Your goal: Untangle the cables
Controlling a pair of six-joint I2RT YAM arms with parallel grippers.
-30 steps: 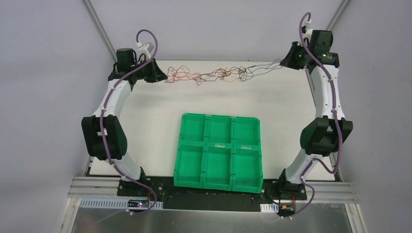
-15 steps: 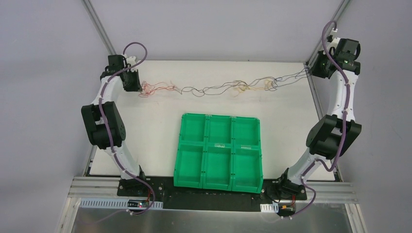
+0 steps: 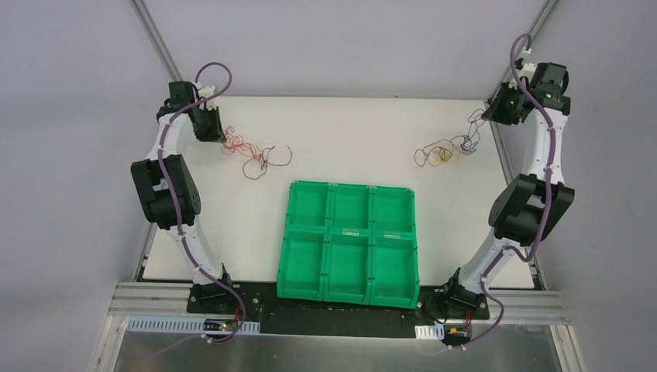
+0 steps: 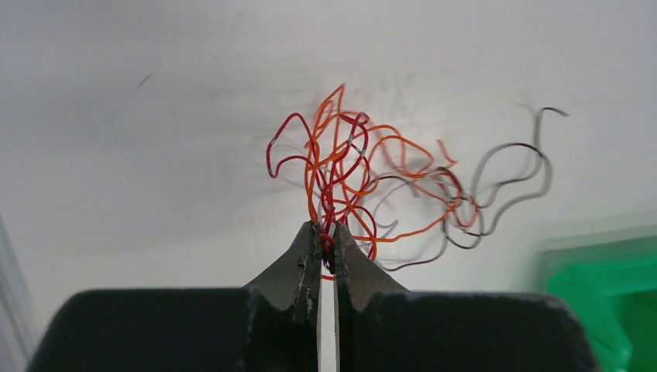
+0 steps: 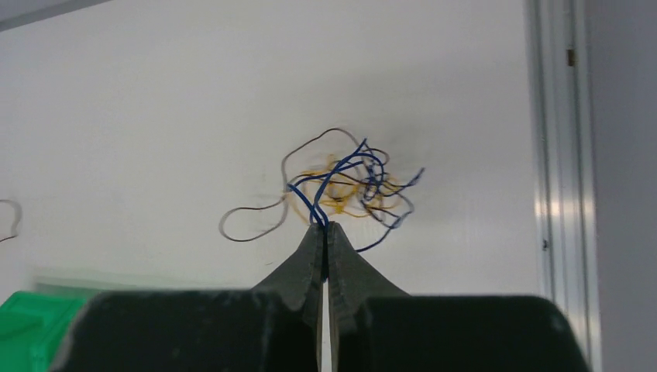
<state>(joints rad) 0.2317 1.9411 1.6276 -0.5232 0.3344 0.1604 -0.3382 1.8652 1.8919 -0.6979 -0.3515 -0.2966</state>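
Cables (image 4: 338,172) form thin curly loops, pinched in left claw (image 4: 326,235) and right claw (image 5: 325,230).

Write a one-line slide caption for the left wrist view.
Left gripper pinches a clump of red, orange and black cables, with the white table behind.

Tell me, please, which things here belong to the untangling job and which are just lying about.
Job: red and orange wires, in the shut left gripper; blue and yellow wires, in the shut right gripper.
Lying about: green tray.
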